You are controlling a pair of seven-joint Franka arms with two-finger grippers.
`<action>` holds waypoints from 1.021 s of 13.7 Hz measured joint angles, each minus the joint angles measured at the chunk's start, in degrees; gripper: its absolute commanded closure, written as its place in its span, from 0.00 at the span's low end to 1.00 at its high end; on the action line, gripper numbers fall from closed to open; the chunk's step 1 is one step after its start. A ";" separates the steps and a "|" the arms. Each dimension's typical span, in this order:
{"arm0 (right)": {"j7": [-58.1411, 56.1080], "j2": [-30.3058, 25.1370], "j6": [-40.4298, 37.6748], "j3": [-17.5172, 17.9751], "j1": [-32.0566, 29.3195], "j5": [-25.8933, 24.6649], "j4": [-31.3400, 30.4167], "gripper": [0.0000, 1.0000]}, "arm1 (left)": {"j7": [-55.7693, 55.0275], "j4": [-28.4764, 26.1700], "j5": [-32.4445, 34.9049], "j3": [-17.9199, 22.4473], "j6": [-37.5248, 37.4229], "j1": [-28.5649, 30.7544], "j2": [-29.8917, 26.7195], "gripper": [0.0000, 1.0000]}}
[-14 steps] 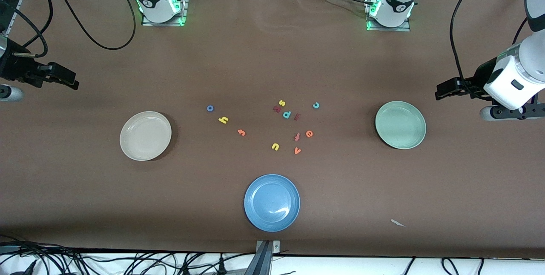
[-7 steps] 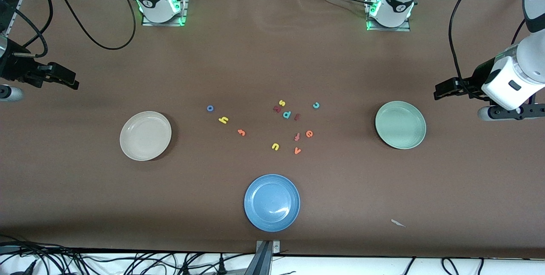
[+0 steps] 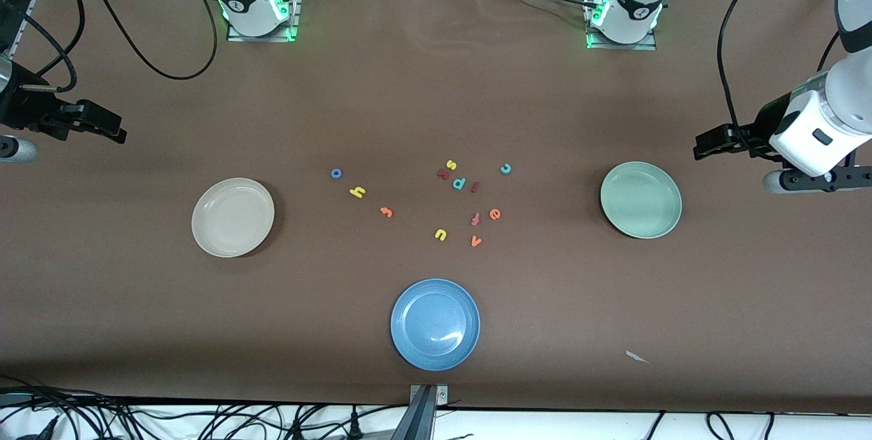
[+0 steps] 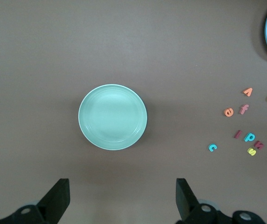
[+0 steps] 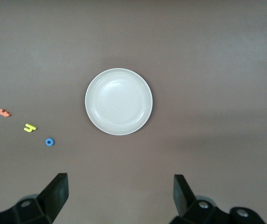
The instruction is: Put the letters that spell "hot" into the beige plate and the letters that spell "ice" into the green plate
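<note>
The beige plate (image 3: 233, 216) (image 5: 119, 101) lies empty toward the right arm's end, the green plate (image 3: 640, 199) (image 4: 112, 116) empty toward the left arm's end. Between them on the table are the blue o (image 3: 336, 173) (image 5: 49, 142), yellow h (image 3: 357, 192) (image 5: 29, 127), orange t (image 3: 386, 212) (image 5: 4, 112), dark red i (image 3: 475, 186) (image 4: 237, 134), teal c (image 3: 505, 168) (image 4: 212, 147) and orange e (image 3: 495, 214) (image 4: 229, 112). My left gripper (image 3: 705, 147) (image 4: 122, 196) hangs open beside the green plate. My right gripper (image 3: 112, 130) (image 5: 119, 193) hangs open near the beige plate, holding nothing.
A blue plate (image 3: 435, 323) sits nearest the front camera. Other loose letters lie among the task's own: yellow s (image 3: 450, 165), teal p (image 3: 459, 183), reddish f (image 3: 475, 218), yellow u (image 3: 440, 234), orange v (image 3: 475, 241). A white scrap (image 3: 637, 357) lies near the front edge.
The left arm's wrist has shifted a little. The right arm, the plates and the letters have not moved.
</note>
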 measured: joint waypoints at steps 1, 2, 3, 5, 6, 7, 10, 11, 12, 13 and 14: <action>0.00 0.00 0.00 0.00 0.00 0.00 0.00 0.00 | 0.00 0.00 0.00 0.00 0.00 0.00 0.00 0.00; -0.01 0.00 0.00 0.00 0.00 0.00 0.00 0.00 | 0.00 0.00 0.00 0.00 0.00 -0.01 0.00 0.00; -0.01 0.00 0.00 0.00 0.00 0.00 0.00 0.00 | 0.00 -0.01 0.00 0.00 0.00 -0.01 0.00 0.00; -0.01 0.01 0.00 0.00 0.00 0.00 0.00 0.00 | 0.00 -0.03 0.00 0.00 0.00 -0.01 0.00 0.00; -0.02 0.01 0.00 0.00 0.00 0.00 0.00 0.00 | 0.00 -0.04 0.00 0.00 0.00 -0.01 0.00 0.00; -0.08 0.01 0.00 0.00 0.00 0.00 0.00 0.00 | 0.00 -0.05 0.00 0.00 0.00 -0.01 0.00 0.00; -0.51 0.01 0.00 0.00 0.00 0.00 0.00 0.00 | 0.00 -0.27 0.00 -0.01 0.00 -0.03 0.00 0.00; -0.54 0.01 0.00 0.00 0.00 0.00 0.00 0.00 | 0.00 -0.40 0.00 -0.01 0.00 -0.05 0.00 0.00; -0.56 0.01 0.00 0.00 0.00 0.00 0.00 0.00 | 0.00 -0.52 0.00 -0.15 0.00 -0.06 0.00 0.00; -0.58 0.01 0.00 0.00 0.00 0.00 0.00 0.00 | 0.00 -0.72 0.00 -0.65 0.00 -0.07 0.00 0.00; -0.59 0.01 0.00 0.00 0.00 0.00 0.00 0.00 | -0.08 -1.11 0.00 -1.41 0.00 -0.12 0.01 0.00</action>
